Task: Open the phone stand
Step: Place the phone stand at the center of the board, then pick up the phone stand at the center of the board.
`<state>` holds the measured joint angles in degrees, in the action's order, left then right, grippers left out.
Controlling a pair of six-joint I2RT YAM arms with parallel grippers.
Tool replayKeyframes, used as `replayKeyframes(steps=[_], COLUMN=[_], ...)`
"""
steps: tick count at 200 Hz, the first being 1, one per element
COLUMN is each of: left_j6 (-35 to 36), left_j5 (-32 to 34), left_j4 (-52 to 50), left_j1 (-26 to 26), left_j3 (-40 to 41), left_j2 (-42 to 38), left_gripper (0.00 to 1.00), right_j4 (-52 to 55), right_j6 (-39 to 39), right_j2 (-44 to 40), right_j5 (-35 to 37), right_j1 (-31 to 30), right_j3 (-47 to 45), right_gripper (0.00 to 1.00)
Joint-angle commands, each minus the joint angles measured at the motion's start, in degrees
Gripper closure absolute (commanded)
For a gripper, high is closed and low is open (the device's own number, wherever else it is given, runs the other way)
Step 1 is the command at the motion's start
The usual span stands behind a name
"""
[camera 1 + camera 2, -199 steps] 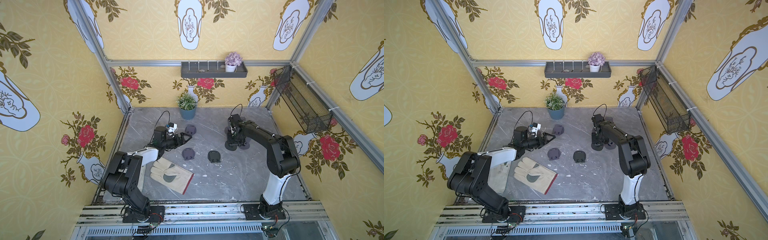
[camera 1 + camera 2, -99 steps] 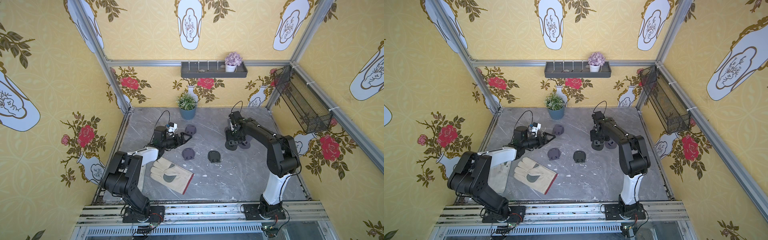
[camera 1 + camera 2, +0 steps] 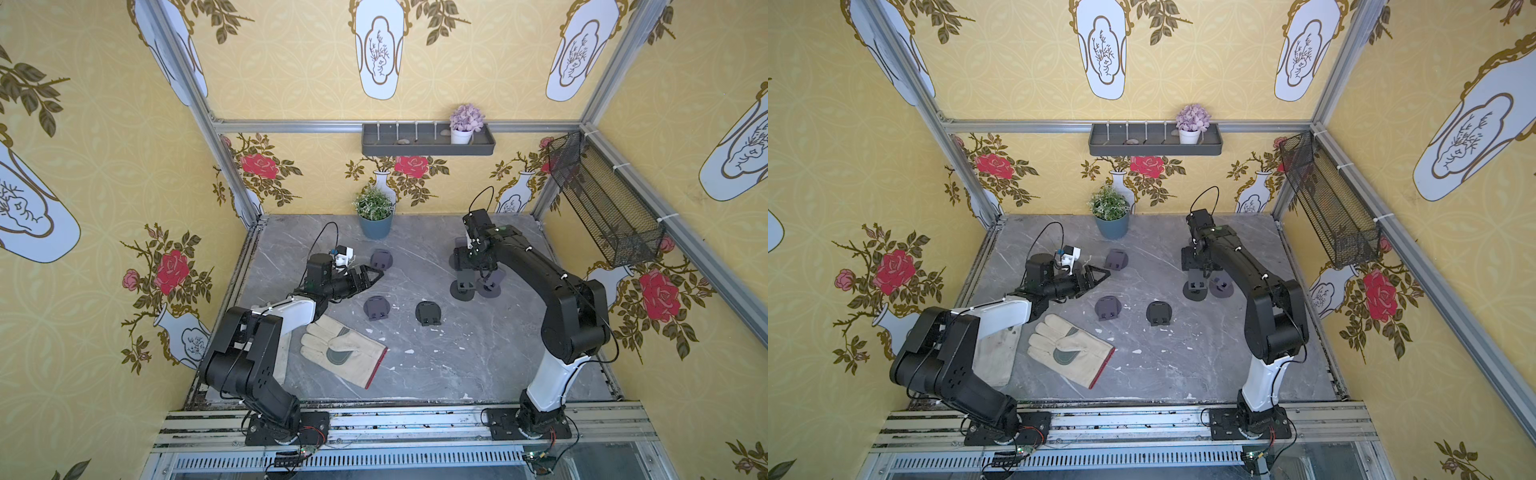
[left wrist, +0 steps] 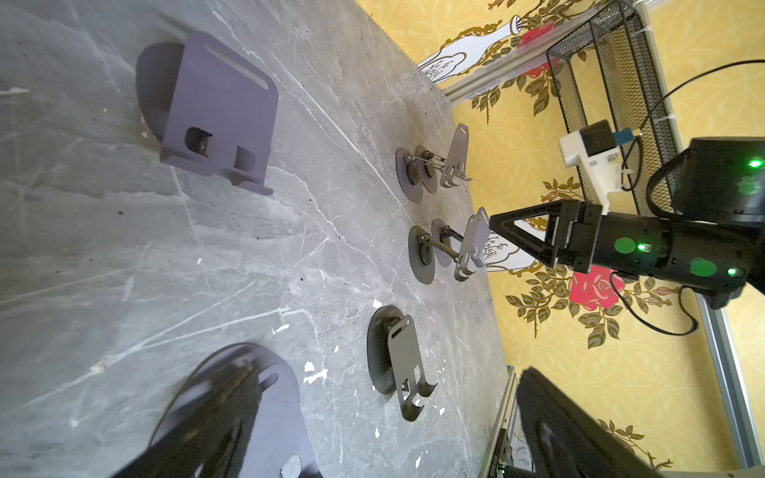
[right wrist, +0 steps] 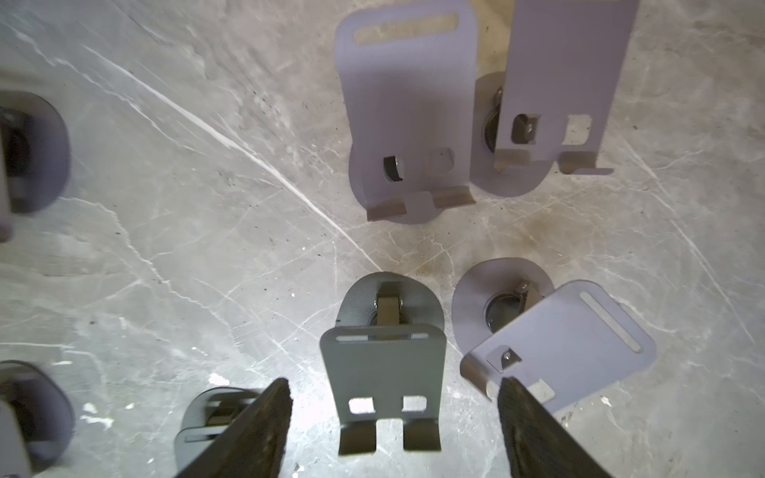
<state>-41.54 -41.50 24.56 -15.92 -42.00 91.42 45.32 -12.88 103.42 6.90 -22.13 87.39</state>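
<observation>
— Right hand (image 5: 393, 381)?
— Fingers apart, straddling the unfolded dark grey metal phone stand (image 5: 383, 372) with gaps either side, far right on the grey marble bench (image 5: 165, 207); a tilted lilac stand (image 5: 554, 343) crowds one finger.
— Left hand (image 3: 374, 275)?
— Spread wide, gripping nothing; phone stands ahead.

Right wrist view: fingers (image 5: 252, 430) of the right gripper (image 5: 394, 381) run off the picture's edge; we see the tips only. Blurred stand (image 5: 29, 157) is also cropped. Cropped stand (image 5: 567, 82) loses one end. Left wrist view: nearest stand (image 4: 248, 397) is smeared and cut by the edge. In both top views the second glove (image 3: 284, 351) (image 3: 996, 353) lies mostly under the left arm (image 3: 992, 311). Shelf item (image 3: 402, 141) is a small white pot of lilac flowers.
</observation>
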Motion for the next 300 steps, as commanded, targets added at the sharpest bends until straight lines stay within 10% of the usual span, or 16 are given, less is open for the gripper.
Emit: replayKeyframes(steps=[1, 17, 151, 300], left_j6=[3.02, 5.96, 15.16, 12.28], left_j5=[1.14, 1.59, 5.7, 9.36], left_j4=[-2.56, -5.43, -20.32, -19.99], left_j1=[-0.59, -1.08, -2.09, -4.47], left_j3=[-0.83, -1.62, 6.93, 15.1], left_j2=[-0.51, -1.09, -18.57, -29.87], left_gripper=[0.01, 0.01, 0.01, 0.01], right_j4=[2.14, 2.65, 4.85, 2.8], right_j6=[-1.64, -2.65, -17.61, -23.17], right_j2=[-1.24, -1.92, 3.54, 5.74], right_j5=[-0.76, -2.4, -2.17, -7.75], right_j1=[-0.67, -1.65, -19.72, -23.22], right_j3=[0.99, 1.25, 0.44, -12.26], right_gripper=[0.13, 0.0, 0.02, 0.07])
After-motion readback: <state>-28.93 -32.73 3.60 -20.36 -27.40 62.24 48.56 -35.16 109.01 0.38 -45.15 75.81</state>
